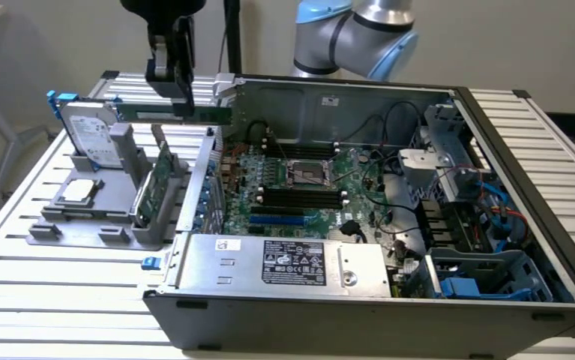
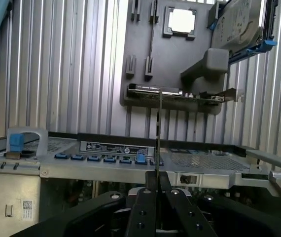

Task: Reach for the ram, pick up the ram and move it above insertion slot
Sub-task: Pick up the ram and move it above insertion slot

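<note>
Above the rear wall of the open grey computer case (image 1: 367, 315), in the exterior view, we see the black two-fingered gripper (image 1: 182, 105) pinching the ram (image 1: 172, 114), a thin, long green circuit-board stick, which hangs level in the air, extending from the fingers toward both the exterior view's left and right. It sits clear of the grey plastic parts holder (image 1: 97, 214), where the silver hard drive with blue rails (image 1: 92, 135) and the wider green expansion card (image 1: 162, 180) stand. We judge that the ram is lifted but not over the black memory slots (image 1: 297, 199) on the green motherboard (image 1: 362, 187).

From the wrist view, we see the ram (image 2: 158, 138) edge-on as a thin vertical line rising from between the pressed-together fingers (image 2: 148, 197). We judge the hold narrow: the fingers clamp only near the middle, so the free ends could swing, tilt or slip. A tilted stick could strike the case's rear wall or arrive skewed over its slot.
</note>
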You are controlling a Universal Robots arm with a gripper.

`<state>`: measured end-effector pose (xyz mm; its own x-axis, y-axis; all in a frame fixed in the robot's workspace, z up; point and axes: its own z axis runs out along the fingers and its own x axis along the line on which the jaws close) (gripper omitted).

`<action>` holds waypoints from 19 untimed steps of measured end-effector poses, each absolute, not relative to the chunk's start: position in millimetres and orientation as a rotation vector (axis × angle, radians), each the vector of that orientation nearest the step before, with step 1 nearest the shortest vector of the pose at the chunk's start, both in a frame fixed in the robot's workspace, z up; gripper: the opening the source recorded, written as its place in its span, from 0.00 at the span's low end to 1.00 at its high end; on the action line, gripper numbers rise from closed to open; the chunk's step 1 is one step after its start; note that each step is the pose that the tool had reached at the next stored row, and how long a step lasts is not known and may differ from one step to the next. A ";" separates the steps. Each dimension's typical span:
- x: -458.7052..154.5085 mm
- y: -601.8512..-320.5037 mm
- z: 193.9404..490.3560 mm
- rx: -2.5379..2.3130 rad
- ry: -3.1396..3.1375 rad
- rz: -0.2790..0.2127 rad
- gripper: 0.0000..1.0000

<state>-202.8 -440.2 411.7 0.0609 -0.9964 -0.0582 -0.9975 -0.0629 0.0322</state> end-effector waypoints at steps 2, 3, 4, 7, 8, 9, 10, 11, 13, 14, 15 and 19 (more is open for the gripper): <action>-196.1 -439.3 412.3 -2.275 2.138 0.102 0.13; -192.6 -438.8 412.6 -2.275 2.138 0.103 0.13; -189.0 -438.4 412.8 -2.275 2.138 0.104 0.13; -177.8 -437.0 413.4 -2.274 2.137 0.106 0.13; -174.1 -436.6 413.6 -2.273 2.137 0.106 0.13; -170.4 -436.1 413.7 -2.273 2.136 0.107 0.13; -166.7 -435.6 413.8 -2.273 2.136 0.108 0.13; -163.0 -435.2 414.0 -2.272 2.136 0.108 0.13; -155.4 -434.3 414.2 -2.272 2.135 0.109 0.13; -151.5 -433.9 414.3 -2.272 2.135 0.110 0.13; -147.6 -433.4 414.3 -2.271 2.134 0.111 0.13; -131.0 -431.5 414.4 -2.270 2.133 0.113 0.13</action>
